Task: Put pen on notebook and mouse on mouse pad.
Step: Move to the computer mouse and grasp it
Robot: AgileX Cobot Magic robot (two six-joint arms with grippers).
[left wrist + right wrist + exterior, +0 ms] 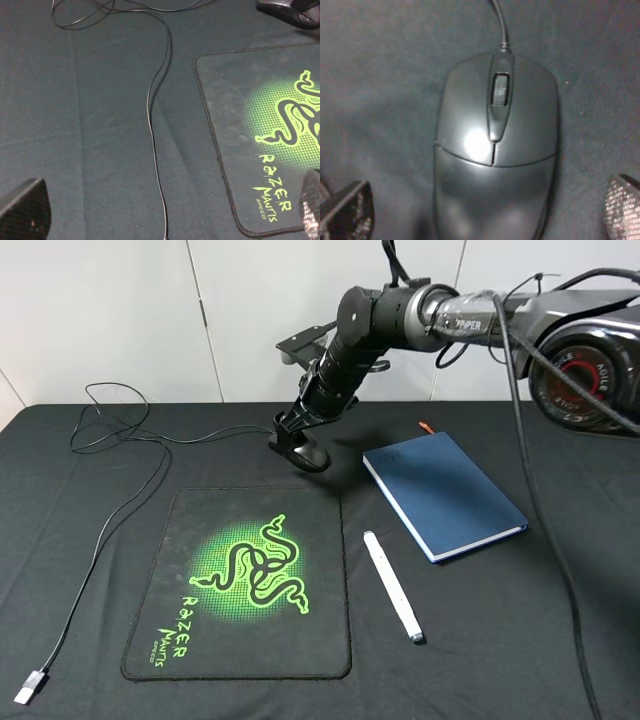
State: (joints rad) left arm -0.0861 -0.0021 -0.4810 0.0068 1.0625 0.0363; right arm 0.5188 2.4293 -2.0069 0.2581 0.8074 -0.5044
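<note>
- Nearest to you, the black cloth on the table (520, 640) has soft folds in it. The silver plug (30, 687) lies at its front left corner.
- Your left gripper (167, 212) hangs over the cloth left of the mouse pad (243, 583). Its jaws are wide apart and hold nothing.
- The mouse pad lies flat with nothing on it.
- The pen (393, 587) lies on the cloth just right of the pad, apart from the notebook (443, 494).
- The notebook lies shut, further back on the right.
- The mouse (310, 458) sits on the cloth just behind the pad's far edge.
- Your right gripper (485, 209) is low over the mouse, jaws wide, one on each side, not touching it.
- The thin cable (110, 530) loops at the far left.
- Behind the table you see a plain white wall (120, 310).
</note>
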